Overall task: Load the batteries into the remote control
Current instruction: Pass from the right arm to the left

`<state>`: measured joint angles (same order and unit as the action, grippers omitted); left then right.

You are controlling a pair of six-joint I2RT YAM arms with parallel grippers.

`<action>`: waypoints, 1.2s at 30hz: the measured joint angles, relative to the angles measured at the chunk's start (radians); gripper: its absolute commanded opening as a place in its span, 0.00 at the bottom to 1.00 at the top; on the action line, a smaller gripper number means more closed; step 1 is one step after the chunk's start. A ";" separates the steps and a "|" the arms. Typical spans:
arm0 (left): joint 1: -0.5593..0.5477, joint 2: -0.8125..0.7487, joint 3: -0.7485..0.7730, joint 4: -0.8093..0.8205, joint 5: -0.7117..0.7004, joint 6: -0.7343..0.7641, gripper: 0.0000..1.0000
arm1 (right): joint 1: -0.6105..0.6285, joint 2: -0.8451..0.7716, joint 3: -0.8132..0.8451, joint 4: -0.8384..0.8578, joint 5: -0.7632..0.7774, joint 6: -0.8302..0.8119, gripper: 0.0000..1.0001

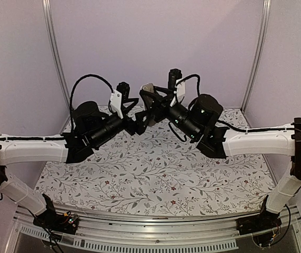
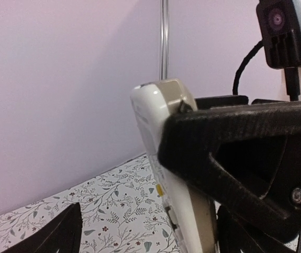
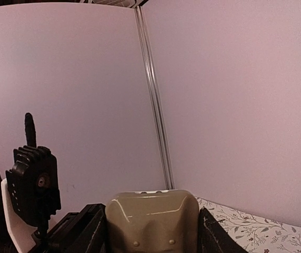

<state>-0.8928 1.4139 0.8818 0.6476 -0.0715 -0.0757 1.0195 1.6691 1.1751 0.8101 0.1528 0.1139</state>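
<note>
**Right arm holds the remote aloft; left jaws apart beside it**

Both arms reach up and inward over the desk (image 1: pixel 156 174), which is covered by a cloth printed with leafy sprigs. They meet above its far middle.

The right gripper (image 1: pixel 151 101) has its jaws clamped on the remote (image 2: pixel 149 126). The remote is off the desk, well above the cloth, and stands nearly upright with a slight tilt. In the right wrist view its grey-beige back fills the gap between the two dark fingers (image 3: pixel 209 236), rounded end up. In the left wrist view it shows edge-on, with the white face turned left and the beige back turned right. One black finger of the right gripper presses across its side just under the top. A few small marks, one of them yellow, run down the edge, too small to read.

The left gripper (image 1: pixel 140 119) sits just beside the right one, pointed at the remote. Its jaws stand apart. One finger (image 2: pixel 58 234) shows at the lower left of its own view, clear of the remote, with cloth visible between them. The other finger is hidden behind the right gripper.

The right wrist's camera (image 2: pixel 286 31) hangs above the remote. Pale lilac walls meet at a metal post (image 3: pixel 156 121) behind.
</note>
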 measured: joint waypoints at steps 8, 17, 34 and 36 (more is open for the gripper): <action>-0.026 0.002 0.004 0.003 -0.039 0.088 0.78 | 0.004 0.029 -0.040 0.172 -0.078 -0.002 0.25; -0.044 0.002 0.002 -0.006 -0.043 0.137 0.37 | 0.006 0.054 -0.047 0.243 -0.091 -0.025 0.25; -0.051 -0.002 -0.021 -0.003 -0.117 0.207 0.00 | 0.010 0.054 -0.054 0.246 -0.062 -0.018 0.82; -0.050 -0.005 -0.037 -0.006 -0.137 0.225 0.00 | 0.015 0.054 -0.057 0.243 -0.061 -0.027 0.94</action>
<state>-0.9432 1.4086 0.8452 0.6418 -0.2089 0.1493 1.0348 1.7229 1.1179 1.0534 0.0917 0.0868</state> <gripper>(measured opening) 0.229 0.790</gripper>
